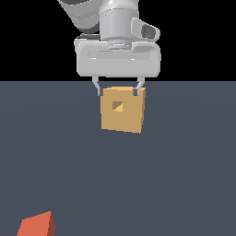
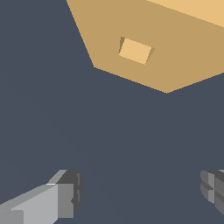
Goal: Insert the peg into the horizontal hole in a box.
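Observation:
The tan box point(image 1: 123, 120) stands on the dark floor in the middle of the exterior view, its square hole point(image 1: 118, 106) facing the camera. My gripper point(image 1: 117, 91) hangs just in front of the box's top edge, open, with one fingertip showing at each upper corner. In the wrist view the fingers point(image 2: 65, 197) are spread wide around bare floor, gripper point(image 2: 140, 194) holding nothing, with the box point(image 2: 179, 61) and its hole point(image 2: 134, 50) beyond. The peg point(image 1: 37, 226) lies far off at the exterior view's lower left; only its orange-red end shows, cut by the frame edge.
A flat dark grey-blue floor point(image 1: 184, 184) runs under everything, with black background behind the arm.

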Robot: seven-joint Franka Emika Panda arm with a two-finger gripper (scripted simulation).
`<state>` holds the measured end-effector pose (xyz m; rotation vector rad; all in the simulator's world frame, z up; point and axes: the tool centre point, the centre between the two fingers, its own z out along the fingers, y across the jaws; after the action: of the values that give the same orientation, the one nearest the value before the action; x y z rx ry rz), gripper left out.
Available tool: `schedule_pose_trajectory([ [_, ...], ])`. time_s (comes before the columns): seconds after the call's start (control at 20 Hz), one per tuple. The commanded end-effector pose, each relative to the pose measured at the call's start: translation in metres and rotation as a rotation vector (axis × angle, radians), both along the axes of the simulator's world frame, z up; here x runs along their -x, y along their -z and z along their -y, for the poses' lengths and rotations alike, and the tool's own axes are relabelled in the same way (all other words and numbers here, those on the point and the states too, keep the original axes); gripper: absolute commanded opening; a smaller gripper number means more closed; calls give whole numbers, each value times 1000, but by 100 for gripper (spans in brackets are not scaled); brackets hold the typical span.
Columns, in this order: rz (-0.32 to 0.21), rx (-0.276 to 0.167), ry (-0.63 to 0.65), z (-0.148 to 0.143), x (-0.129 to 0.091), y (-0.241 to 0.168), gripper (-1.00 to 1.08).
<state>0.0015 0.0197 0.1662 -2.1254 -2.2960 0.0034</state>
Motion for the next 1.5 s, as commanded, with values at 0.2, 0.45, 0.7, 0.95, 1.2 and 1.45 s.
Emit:
schedule_pose_trajectory([
  [0.2, 0, 0, -4, 4, 2, 1, 100],
  [0.45, 1, 0, -18, 21, 8, 7, 100],
  [0.7, 2, 1, -43, 51, 18, 16, 100],
  [0.95, 3, 2, -77, 92, 30, 28, 100],
  [1.2, 5, 3, -118, 141, 43, 43, 100],
  [1.45, 6, 4, -157, 191, 52, 58, 100],
])
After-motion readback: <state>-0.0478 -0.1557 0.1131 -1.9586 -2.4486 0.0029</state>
